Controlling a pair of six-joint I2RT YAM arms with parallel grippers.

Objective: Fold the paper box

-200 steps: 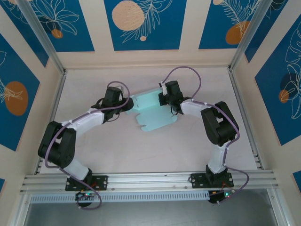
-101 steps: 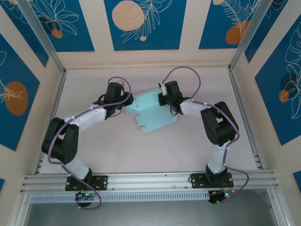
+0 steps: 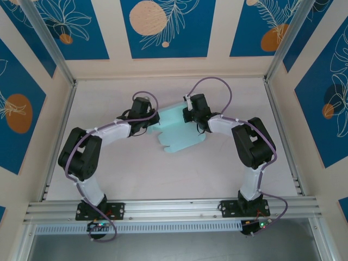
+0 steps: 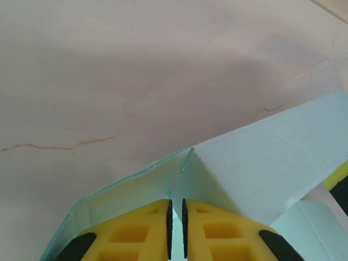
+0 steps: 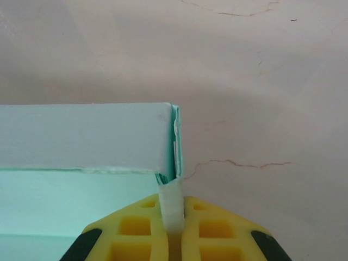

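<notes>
Where the pale, faintly veined desk (image 3: 163, 174) fills the middle of the overhead view, cream walls (image 3: 163, 65) with blue leaf-patterned panels close it in on three sides. Two white arms rise from a metal rail (image 3: 174, 209) along the bottom edge and bend inward. The left arm (image 3: 103, 136) comes from the lower left and the right arm (image 3: 247, 141) from the lower right, and they meet just above the centre of the frame.

Between them lies the paper box (image 3: 176, 133), a pale light-blue card sheet. It is mostly flat on the desk, with rounded tabs along its lower left edge and its upper part folded up. The left pincer (image 3: 154, 118) touches the sheet's upper left edge, and the right pincer (image 3: 188, 115) touches its upper right part.

In the left wrist view, the left pincer (image 4: 175, 209) has its yellow fingers (image 4: 136, 234) pressed almost together with a sliver of card between them. A raised crease of the paper box (image 4: 261, 168) runs down to them at lower centre. In the right wrist view, the right pincer (image 5: 173, 206) is pinching a narrow upright tab of the paper box (image 5: 81, 147), whose folded wall stretches across the left half of the frame.
</notes>
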